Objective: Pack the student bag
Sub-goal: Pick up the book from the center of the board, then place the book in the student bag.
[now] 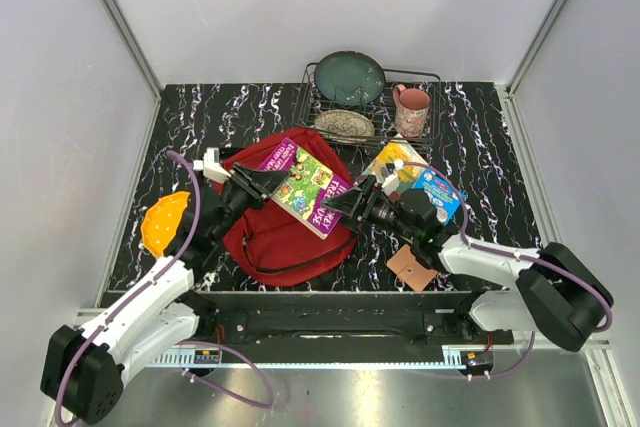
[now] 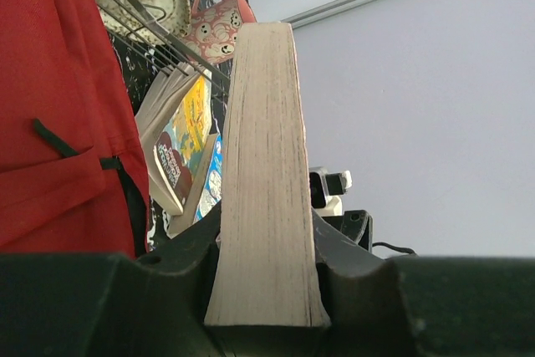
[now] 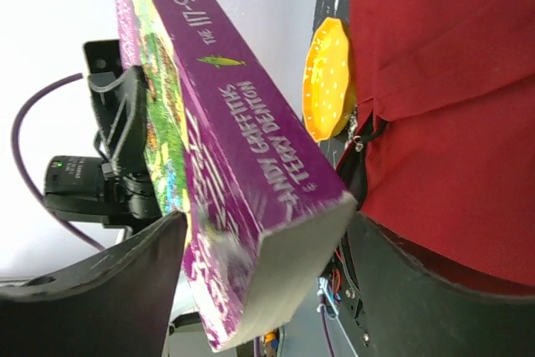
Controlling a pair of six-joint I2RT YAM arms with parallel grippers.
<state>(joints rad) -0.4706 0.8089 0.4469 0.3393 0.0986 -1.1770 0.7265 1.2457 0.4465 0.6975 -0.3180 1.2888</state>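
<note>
Marbled table (image 1: 480,137), student bag (image 1: 270,237) under book (image 1: 305,185), fingers (image 1: 258,183) at both ends

Along the purple spine of the paperback (image 3: 251,165) over the red student bag (image 3: 443,81), in white: "THE 117-STOREY TR…", cut off at the frame edge. Lower on the same spine: "ANDY GRIFFITHS & TERRY DENTON". On the picture books (image 2: 180,152) right of the bag: cover lettering too blurred to read.

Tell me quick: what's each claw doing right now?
Left claw: closed on the purple book.
Right claw: open, jaws straddling the same book's other end, no grip visible.
</note>
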